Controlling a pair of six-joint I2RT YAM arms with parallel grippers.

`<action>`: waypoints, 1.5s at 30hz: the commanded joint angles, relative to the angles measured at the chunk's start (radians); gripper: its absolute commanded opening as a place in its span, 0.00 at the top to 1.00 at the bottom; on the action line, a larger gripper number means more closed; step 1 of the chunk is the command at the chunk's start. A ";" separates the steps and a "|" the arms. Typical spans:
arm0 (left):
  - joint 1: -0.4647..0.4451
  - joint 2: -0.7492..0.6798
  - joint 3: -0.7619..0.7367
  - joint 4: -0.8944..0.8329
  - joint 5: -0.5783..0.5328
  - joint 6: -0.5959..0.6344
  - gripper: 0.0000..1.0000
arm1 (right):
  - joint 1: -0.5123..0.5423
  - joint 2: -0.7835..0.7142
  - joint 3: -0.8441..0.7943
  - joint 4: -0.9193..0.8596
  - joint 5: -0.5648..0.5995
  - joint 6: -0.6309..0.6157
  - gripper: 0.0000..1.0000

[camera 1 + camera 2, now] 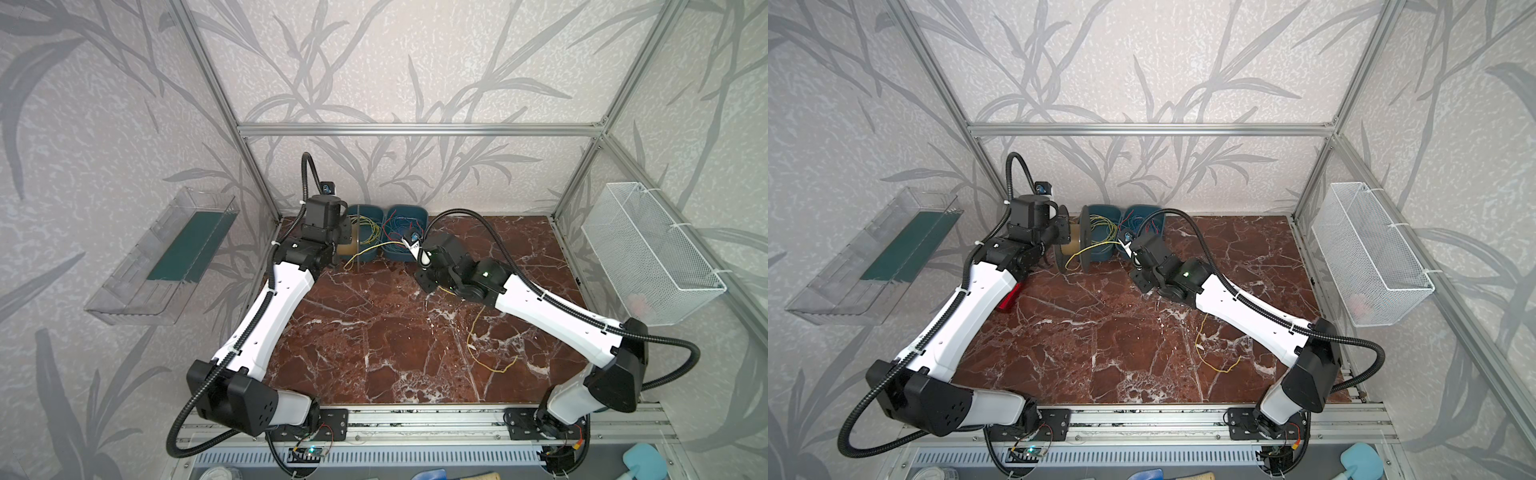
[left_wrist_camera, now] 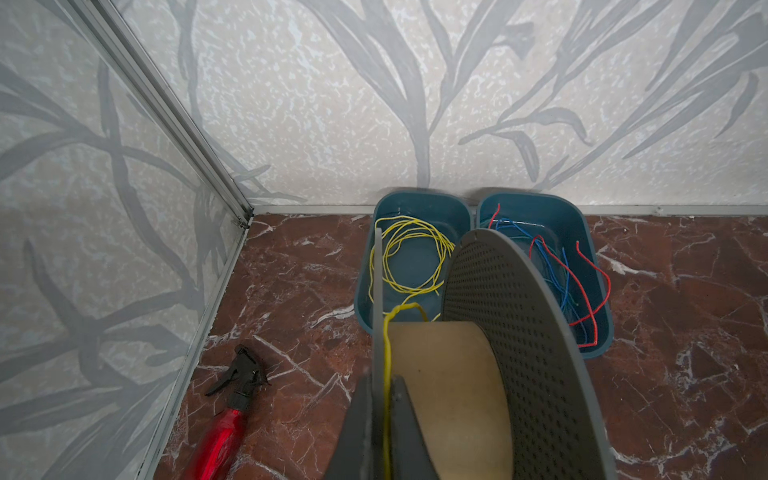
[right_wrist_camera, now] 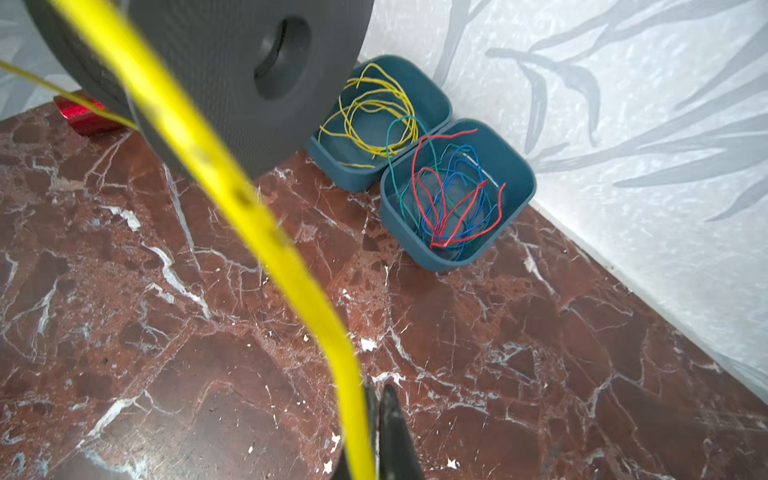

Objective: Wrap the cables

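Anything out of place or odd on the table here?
A red plastic spray bottle lies on its side on the marble-patterned table beside the left wall; it looks unrelated to the task.

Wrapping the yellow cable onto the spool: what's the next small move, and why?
Probably swing the right gripper over the spool to lay a turn on its core. It pinches the yellow cable, the left gripper clamps a flange, the core looks nearly bare, and the cable sags in a loop beside the spool.
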 commanded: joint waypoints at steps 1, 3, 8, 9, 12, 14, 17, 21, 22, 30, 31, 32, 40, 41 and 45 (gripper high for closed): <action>0.002 -0.054 -0.024 0.032 0.014 -0.007 1.00 | -0.018 0.002 0.092 0.017 0.013 -0.035 1.00; 0.002 -0.075 -0.058 0.028 0.033 -0.011 1.00 | -0.031 0.018 0.144 0.013 0.009 -0.046 1.00; 0.002 -0.131 -0.119 -0.022 0.099 -0.007 1.00 | -0.093 0.077 0.274 -0.014 -0.038 -0.060 1.00; 0.000 -0.146 -0.129 -0.036 0.125 -0.003 1.00 | -0.109 0.095 0.304 -0.027 -0.044 -0.062 1.00; -0.004 -0.182 -0.154 -0.080 0.166 0.013 1.00 | -0.152 0.160 0.388 -0.055 -0.073 -0.066 1.00; -0.008 -0.208 -0.169 -0.116 0.181 0.035 1.00 | -0.181 0.197 0.437 -0.069 -0.080 -0.070 1.00; -0.019 -0.244 -0.181 -0.168 0.196 0.078 1.00 | -0.236 0.246 0.499 -0.091 -0.090 -0.068 1.00; -0.063 -0.271 -0.181 -0.250 0.156 0.136 1.00 | -0.317 0.315 0.598 -0.124 -0.137 -0.040 1.00; -0.082 -0.277 -0.186 -0.262 0.144 0.154 1.00 | -0.331 0.335 0.627 -0.134 -0.142 -0.039 1.00; -0.149 -0.354 -0.249 -0.298 0.038 0.182 1.00 | -0.468 0.490 0.879 -0.245 -0.168 -0.011 1.00; -0.152 -0.358 -0.258 -0.302 0.018 0.181 1.00 | -0.484 0.500 0.902 -0.256 -0.178 -0.005 1.00; -0.161 -0.356 -0.264 -0.309 0.002 0.189 1.00 | -0.498 0.503 0.918 -0.262 -0.187 0.001 1.00; -0.208 -0.375 -0.299 -0.326 -0.017 0.213 1.00 | -0.556 0.567 1.033 -0.317 -0.206 0.009 1.00; -0.208 -0.386 -0.301 -0.327 -0.002 0.216 1.00 | -0.562 0.573 1.030 -0.317 -0.209 0.011 1.00; -0.209 -0.439 -0.299 -0.317 0.064 0.207 1.00 | -0.580 0.616 1.016 -0.324 -0.233 0.024 1.00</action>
